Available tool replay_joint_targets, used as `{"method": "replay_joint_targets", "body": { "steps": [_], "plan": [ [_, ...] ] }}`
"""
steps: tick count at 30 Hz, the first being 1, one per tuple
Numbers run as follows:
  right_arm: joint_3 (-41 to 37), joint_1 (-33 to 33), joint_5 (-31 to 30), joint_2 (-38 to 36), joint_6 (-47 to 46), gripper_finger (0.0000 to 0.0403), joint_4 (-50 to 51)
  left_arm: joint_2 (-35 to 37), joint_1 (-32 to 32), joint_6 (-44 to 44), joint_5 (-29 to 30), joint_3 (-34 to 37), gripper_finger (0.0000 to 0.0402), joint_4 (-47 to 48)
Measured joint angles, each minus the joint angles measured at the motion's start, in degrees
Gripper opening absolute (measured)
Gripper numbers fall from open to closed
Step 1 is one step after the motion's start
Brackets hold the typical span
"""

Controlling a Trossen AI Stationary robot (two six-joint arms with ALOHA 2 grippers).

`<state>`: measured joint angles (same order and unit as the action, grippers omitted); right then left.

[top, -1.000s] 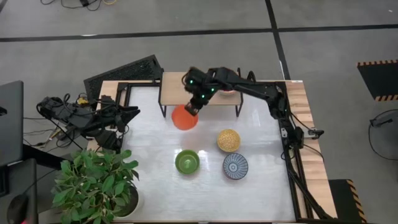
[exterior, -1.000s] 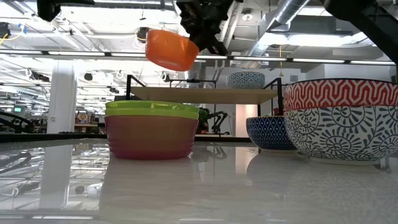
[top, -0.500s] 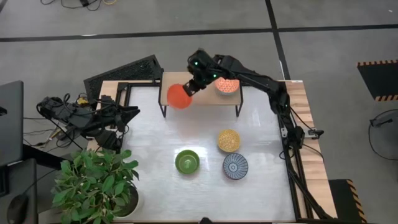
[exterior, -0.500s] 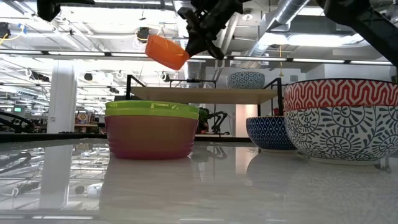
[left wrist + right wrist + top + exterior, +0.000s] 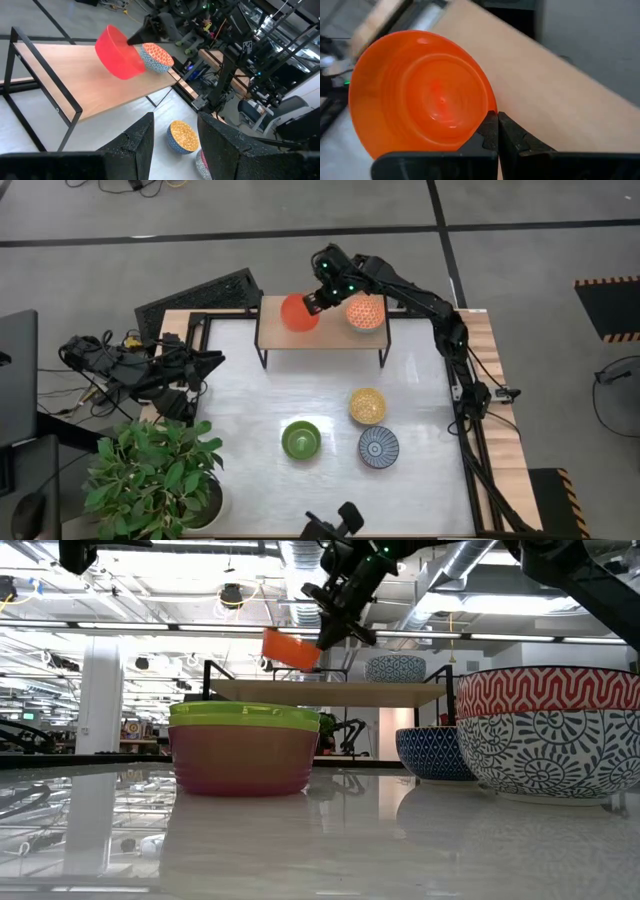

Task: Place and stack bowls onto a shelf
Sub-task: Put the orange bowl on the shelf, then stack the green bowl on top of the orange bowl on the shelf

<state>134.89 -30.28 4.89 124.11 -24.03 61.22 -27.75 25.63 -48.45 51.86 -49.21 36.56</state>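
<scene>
**Red bowl held over the shelf**

The right jaws (image 5: 313,302) are clenched on the rim of the red bowl (image 5: 299,312), pinching its edge between both fingers (image 5: 489,131). The bowl hangs tilted just above the left half of the shelf (image 5: 320,338), upper centre of the high view; whether it touches the wooden top cannot be told. Just right of it on the shelf sits the red-patterned bowl (image 5: 365,313), close to the red one.

Lower in the frame, on the white surface (image 5: 240,420), stand the orange-patterned bowl (image 5: 367,405), the green bowl (image 5: 300,439) and the blue-grey radial-lined bowl (image 5: 378,447), grouped near one another, well apart from the shelf.

The left jaws (image 5: 172,132) stand released, parked at the left edge of the surface. A potted plant (image 5: 150,470) fills the lower left corner.
</scene>
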Motion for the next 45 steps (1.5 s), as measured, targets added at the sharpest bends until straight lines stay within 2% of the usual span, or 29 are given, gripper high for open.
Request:
{"method": "replay_joint_targets", "body": {
  "steps": [17, 24, 35, 45],
  "plan": [
    [-1.2, -0.6, -2.0, 0.0, 0.7, 0.0017, 0.2, 0.0, 0.0, -0.7, 0.0, 0.0, 0.0135, 0.0],
    [-1.2, -0.6, -2.0, 0.0, 0.7, 0.0041, 0.8, 0.0, 0.0, -0.7, 0.0, 0.0, 0.0135, 0.0],
    [-1.2, -0.5, -1.8, 0.0, 2.0, 0.0044, 0.2, 0.0, 0.0, -0.7, 0.0, 0.0, 0.0135, 0.0],
    [-1.2, -0.5, -1.8, 0.0, 3.1, 0.0093, -0.3, 0.0, 0.0, -0.3, 0.0, 0.0, 0.0135, 0.1]
  ]
}}
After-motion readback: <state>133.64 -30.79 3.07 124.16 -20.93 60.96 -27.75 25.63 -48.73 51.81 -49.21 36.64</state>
